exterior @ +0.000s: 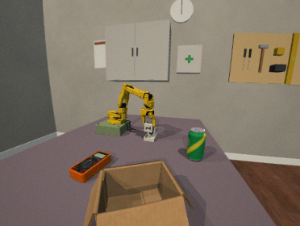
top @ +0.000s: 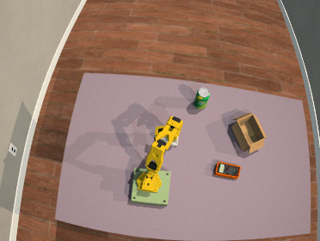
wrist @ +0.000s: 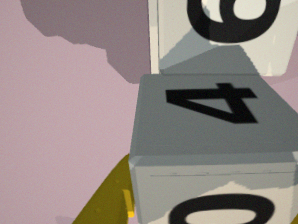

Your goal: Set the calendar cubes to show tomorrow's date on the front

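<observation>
Calendar tray point(top: 175, 144) point(exterior: 150, 139) low on the desk point(top: 193, 202) point(exterior: 52, 161), just ahead of the arm; above it, the fingers point(exterior: 148, 124) are clamped on a cube point(exterior: 148, 128) point(wrist: 215, 117) marked 4 and 0, probably lifted so it can be turned to another digit.

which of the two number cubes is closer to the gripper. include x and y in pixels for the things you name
The cube showing a 0 and a 4 point(wrist: 200, 142), filling the lower part of the wrist view. The other cube point(wrist: 175, 25), farther out, shows a looped digit instead, a 6 or 9.

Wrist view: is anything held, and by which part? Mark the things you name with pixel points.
Yes, the cube point(wrist: 212, 137) point(exterior: 148, 128) showing 4 and 0, pinched by the two opposite sides flanking its 0 face.
</observation>
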Robot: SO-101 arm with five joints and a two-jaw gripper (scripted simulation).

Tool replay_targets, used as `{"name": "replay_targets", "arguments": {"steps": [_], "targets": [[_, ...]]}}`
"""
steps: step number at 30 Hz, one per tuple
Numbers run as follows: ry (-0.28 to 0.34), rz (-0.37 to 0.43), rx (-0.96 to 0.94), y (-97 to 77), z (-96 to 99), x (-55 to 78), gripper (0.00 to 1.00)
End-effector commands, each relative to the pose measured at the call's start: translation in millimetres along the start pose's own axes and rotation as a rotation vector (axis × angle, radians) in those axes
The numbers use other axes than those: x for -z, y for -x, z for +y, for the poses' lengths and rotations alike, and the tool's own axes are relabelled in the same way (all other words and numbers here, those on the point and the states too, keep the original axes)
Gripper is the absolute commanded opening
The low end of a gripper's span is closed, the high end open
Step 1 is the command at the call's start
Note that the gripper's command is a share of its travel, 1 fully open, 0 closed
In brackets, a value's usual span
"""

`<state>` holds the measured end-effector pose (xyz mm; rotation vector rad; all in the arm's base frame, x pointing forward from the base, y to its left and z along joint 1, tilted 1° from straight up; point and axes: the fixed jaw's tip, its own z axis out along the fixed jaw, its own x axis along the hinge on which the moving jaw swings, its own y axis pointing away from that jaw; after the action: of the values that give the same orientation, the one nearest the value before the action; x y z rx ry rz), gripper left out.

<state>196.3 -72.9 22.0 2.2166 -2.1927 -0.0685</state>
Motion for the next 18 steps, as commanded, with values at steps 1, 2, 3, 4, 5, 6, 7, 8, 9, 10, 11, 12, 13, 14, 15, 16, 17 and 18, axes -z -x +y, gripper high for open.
{"name": "replay_targets", "arguments": {"steps": [1, 2, 3, 4, 5, 6, 7, 8, 9, 10, 11, 12, 13, 14, 15, 16, 17, 18], "targets": [[-0.04, 0.012, -0.005, -1.7, -4.2, 9.7, 0.0], [-0.04, 0.012, -0.005, -1.7, -4.2, 10.3, 0.0], [-0.04, 0.012, -0.005, -1.8, -4.2, 11.1, 0.0], [-0.04, 0.012, -0.005, -1.8, -4.2, 11.9, 0.0], [-0.04, 0.012, -0.005, -1.8, -4.2, 12.9, 0.0], [-0.04, 0.012, -0.005, -1.8, -4.2, 14.0, 0.0], [-0.04, 0.012, -0.005, -1.8, -4.1, 15.2, 0.0], [-0.04, 0.012, -0.005, -1.8, -4.1, 16.5, 0.0], [-0.04, 0.012, -0.005, -1.8, -4.1, 17.8, 0.0], [-0.04, 0.012, -0.005, -1.8, -4.0, 19.1, 0.0], [-0.04, 0.012, -0.005, -1.8, -4.0, 19.1, 0.0], [-0.04, 0.012, -0.005, -1.8, -4.0, 19.1, 0.0], [-0.04, 0.012, -0.005, -1.8, -3.9, 20.4, 0.0], [-0.04, 0.012, -0.005, -1.8, -3.9, 21.7, 0.0], [-0.04, 0.012, -0.005, -1.8, -3.8, 23.0, 0.0], [-0.04, 0.012, -0.005, -1.7, -3.7, 24.2, 0.0], [-0.04, 0.012, -0.005, -1.7, -3.6, 25.3, 0.0], [-0.04, 0.012, -0.005, -1.7, -3.5, 26.3, 0.0]]}}
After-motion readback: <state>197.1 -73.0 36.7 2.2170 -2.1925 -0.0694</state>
